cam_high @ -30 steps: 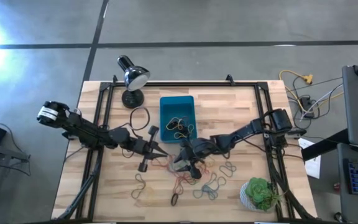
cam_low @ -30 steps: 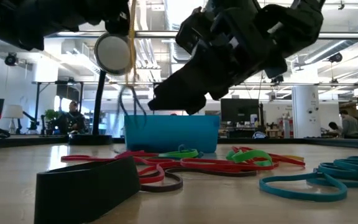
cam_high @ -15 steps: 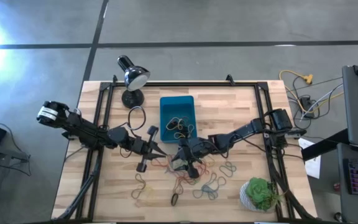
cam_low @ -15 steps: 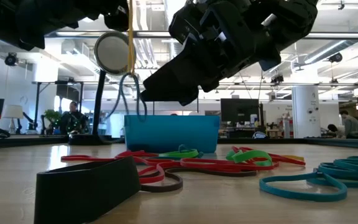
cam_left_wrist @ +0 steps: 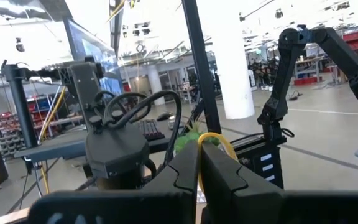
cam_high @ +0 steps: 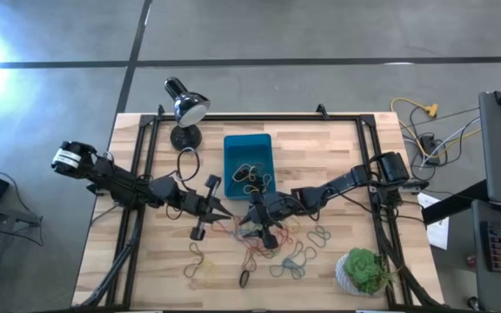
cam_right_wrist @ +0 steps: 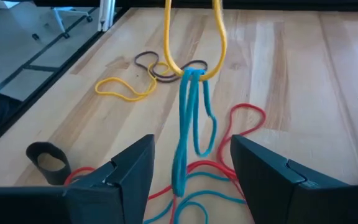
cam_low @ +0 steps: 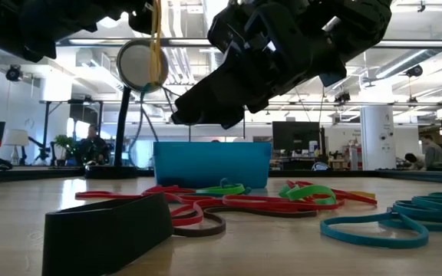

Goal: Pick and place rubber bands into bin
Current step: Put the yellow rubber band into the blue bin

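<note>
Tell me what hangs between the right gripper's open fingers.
In the right wrist view, a blue rubber band dangles there from a yellow rubber band, between the right gripper's fingers.

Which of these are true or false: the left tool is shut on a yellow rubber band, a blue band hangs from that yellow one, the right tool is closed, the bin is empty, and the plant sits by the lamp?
1. The left tool is shut on a yellow rubber band. True.
2. A blue band hangs from the yellow loop. True; it dangles between the right tool's fingers.
3. The right tool is closed. False; its jaws stand wide apart with nothing gripped.
4. The bin is empty. False; a few bands already lie inside it.
5. The plant sits beside the lamp. False; they stand at opposite corners of the table.
</note>
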